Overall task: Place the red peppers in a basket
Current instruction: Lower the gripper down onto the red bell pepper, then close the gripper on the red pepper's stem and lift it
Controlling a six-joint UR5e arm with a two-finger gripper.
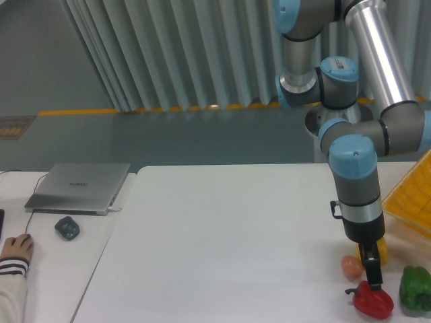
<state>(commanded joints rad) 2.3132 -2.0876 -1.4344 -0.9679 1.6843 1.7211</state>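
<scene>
The red pepper (374, 303) lies at the table's front right, glossy, with its dark stem pointing left. My gripper (373, 278) hangs straight down just above its top, turned edge-on to the camera so the fingers overlap in view; it stands open and holds nothing. The yellow-orange mesh basket (412, 199) leans tilted at the right edge, behind and to the right of the pepper.
A yellow pepper (382, 247) sits mostly hidden behind the gripper. A green pepper (415, 288) lies right of the red one and a small orange egg-like ball (351, 267) left of it. On the left table are a laptop (79, 186), a mouse (67, 227) and a person's hand (15, 249).
</scene>
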